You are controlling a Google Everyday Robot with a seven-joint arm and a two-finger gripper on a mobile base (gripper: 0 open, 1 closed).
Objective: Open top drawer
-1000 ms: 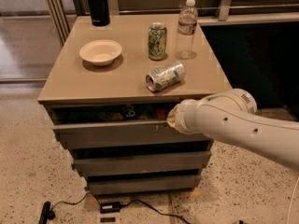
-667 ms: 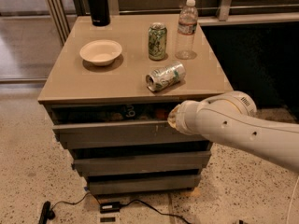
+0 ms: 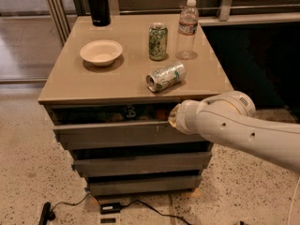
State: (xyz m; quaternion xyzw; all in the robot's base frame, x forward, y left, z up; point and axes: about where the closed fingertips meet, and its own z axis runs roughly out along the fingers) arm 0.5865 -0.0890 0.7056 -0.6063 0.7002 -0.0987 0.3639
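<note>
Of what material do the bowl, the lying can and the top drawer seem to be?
The bowl: probably paper or plastic; cream, matte, thin rim. The lying can: likely aluminium; shiny end. The top drawer: grey matte front, painted metal or laminate, unclear which. The gripper is at its upper edge, right of middle.

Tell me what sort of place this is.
Probably an office or lab: speckled floor, glass wall behind, drawer cabinet holding a bowl and drink cans. The hand is at the top drawer.
</note>
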